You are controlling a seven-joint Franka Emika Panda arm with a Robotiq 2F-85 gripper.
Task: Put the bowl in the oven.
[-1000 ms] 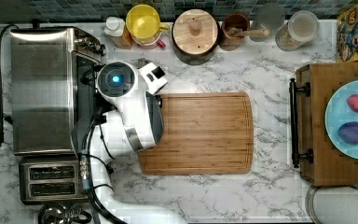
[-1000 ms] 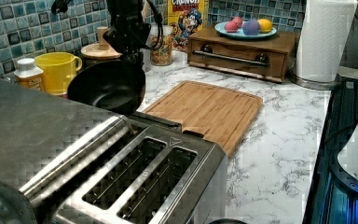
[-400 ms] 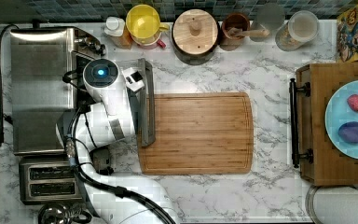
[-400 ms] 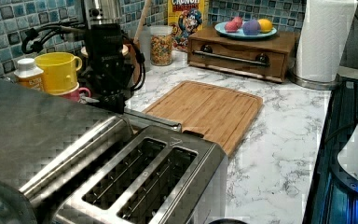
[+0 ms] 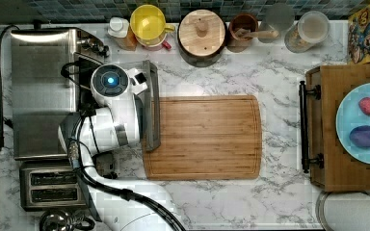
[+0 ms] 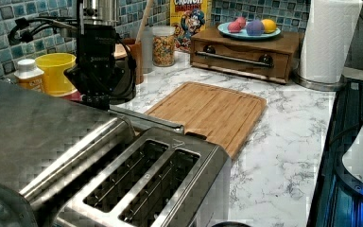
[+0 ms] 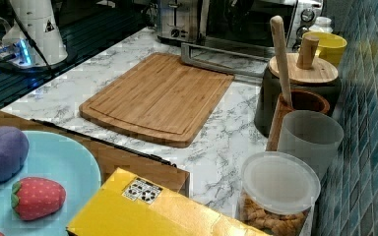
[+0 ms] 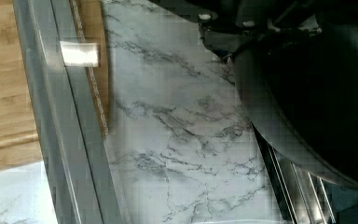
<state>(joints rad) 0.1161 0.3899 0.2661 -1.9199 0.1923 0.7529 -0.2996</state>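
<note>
Now the bowl sits under the gripper at the oven mouth; grip state unclear. Risk: rim clips the rack, bowl tips

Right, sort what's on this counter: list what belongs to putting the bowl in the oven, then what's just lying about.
Belongs to the job:
- black bowl
- toaster oven, its door open
- end effector

Lying about:
- bamboo cutting board
- two-slot toaster
- yellow cup
- wooden-lidded pot
- fruit plate
- cereal box

Top view overhead; side views share cutting board.
</note>
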